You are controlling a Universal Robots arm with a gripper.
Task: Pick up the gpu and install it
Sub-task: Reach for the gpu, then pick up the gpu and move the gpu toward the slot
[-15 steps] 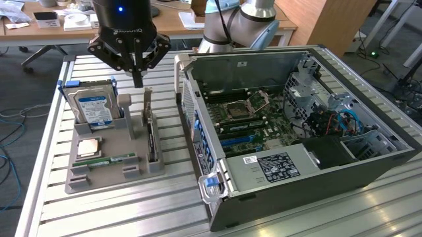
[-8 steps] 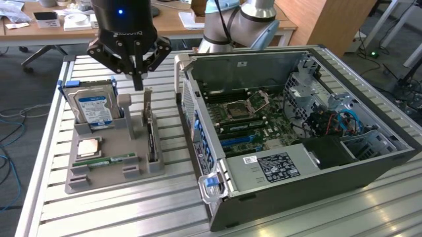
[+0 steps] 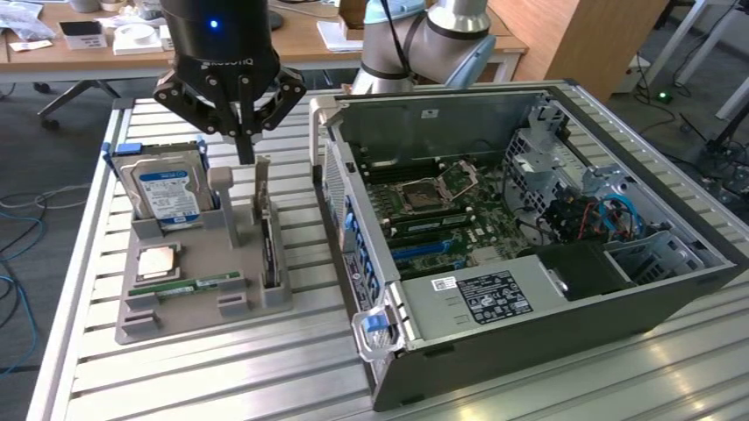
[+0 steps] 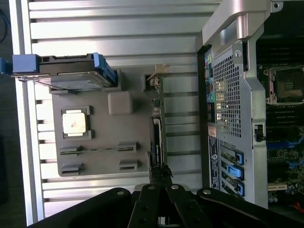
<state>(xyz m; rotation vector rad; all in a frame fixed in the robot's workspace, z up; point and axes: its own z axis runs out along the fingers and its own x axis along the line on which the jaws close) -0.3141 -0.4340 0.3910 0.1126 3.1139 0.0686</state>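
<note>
The gpu (image 3: 268, 239) stands on edge in a slot along the side of the grey parts holder (image 3: 199, 263) that faces the computer case. It is a thin dark card with a pale metal bracket at its far end. In the wrist view the gpu (image 4: 157, 133) appears as a narrow dark strip beside the holder (image 4: 102, 142). My gripper (image 3: 246, 156) hangs above the card with its fingers pressed together to a point. Nothing shows between the fingertips (image 4: 160, 173), which line up with the card's top edge.
The holder also carries a silver hard drive with a blue label (image 3: 164, 193), a CPU (image 3: 158, 260) and a RAM stick (image 3: 199, 285). The open computer case (image 3: 527, 228) lies at the exterior view's right, motherboard (image 3: 439, 210) exposed. All rest on a slatted metal table (image 3: 234, 377).
</note>
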